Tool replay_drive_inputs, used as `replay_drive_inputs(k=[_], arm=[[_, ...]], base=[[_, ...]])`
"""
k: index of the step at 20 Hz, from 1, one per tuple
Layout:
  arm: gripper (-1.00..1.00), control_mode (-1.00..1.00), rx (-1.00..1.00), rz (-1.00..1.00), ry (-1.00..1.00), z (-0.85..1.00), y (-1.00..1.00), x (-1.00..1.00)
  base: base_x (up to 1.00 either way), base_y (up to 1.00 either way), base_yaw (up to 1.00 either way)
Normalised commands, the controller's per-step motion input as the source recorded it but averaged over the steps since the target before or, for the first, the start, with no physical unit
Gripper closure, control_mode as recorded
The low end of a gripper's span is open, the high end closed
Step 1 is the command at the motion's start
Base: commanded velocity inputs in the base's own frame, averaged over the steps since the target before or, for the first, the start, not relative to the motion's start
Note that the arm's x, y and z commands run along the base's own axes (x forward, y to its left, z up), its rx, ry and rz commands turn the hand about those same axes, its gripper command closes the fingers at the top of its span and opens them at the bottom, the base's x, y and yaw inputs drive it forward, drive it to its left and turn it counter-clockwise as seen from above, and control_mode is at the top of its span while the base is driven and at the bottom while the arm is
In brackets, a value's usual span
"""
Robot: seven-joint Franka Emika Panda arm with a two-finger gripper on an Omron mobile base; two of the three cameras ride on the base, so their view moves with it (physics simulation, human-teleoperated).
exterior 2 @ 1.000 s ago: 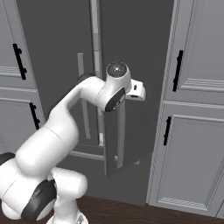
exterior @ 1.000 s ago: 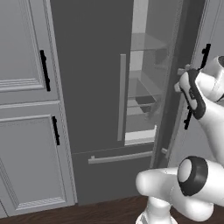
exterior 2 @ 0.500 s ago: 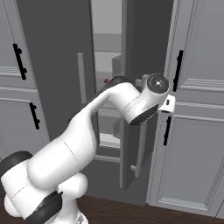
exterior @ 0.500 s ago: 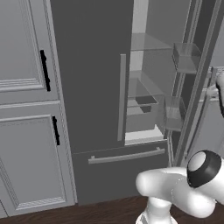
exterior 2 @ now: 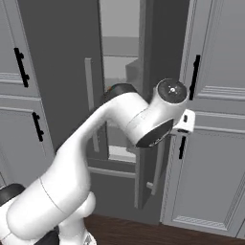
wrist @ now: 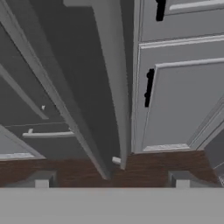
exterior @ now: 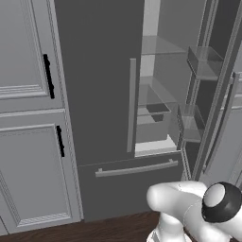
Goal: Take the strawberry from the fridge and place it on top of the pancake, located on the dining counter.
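The dark grey fridge (exterior: 101,94) stands with its right door (exterior 2: 152,62) swung wide, and its pale interior with glass shelves (exterior: 163,47) shows. Door bins (exterior: 204,64) hang on the inside of that door. In the hand view my gripper (wrist: 111,180) is open, its two fingertips (wrist: 41,179) far apart with nothing between them. It sits just short of the upper end of the door's light-grey handle (wrist: 114,87). My wrist (exterior 2: 160,119) is at the door's outer edge. The strawberry, the pancake and the dining counter are out of view.
Light grey panelled cabinets with black handles flank the fridge on the left (exterior: 28,142) and the right (exterior 2: 213,167). The open door stands close to the right cabinet. The bottom drawer (exterior: 137,184) is closed. Dark wooden floor (wrist: 153,164) lies below.
The right fridge door has swung from partly open to wide open as my arm moved right with it. My gripper has let go of the handle and opened.
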Motion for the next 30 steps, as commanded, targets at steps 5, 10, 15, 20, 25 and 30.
replay_drive_inputs(k=[5, 10, 15, 20, 25, 30], arm=[[-1.0, -1.0, -0.6, 0.08, 0.07, -0.01, 1.0, -0.1], [-1.0, -1.0, -0.66, 0.07, 0.23, -0.16, 1.0, 0.17], [-1.0, -1.0, -0.76, 0.19, 0.39, -0.67, 0.93, 0.57], [-1.0, -1.0, -0.49, 0.28, 0.28, -0.29, 0.04, 0.78], [-1.0, -1.0, -0.18, 0.22, 0.38, 0.01, -0.54, 0.7], [-1.0, -1.0, -0.09, 0.13, 0.36, 0.0, -0.51, 0.34]], base=[[0.0, 0.0, 0.0], [0.0, 0.0, 0.0], [0.0, 0.0, 0.0], [0.0, 0.0, 0.0], [0.0, 0.0, 0.0], [0.0, 0.0, 0.0]])
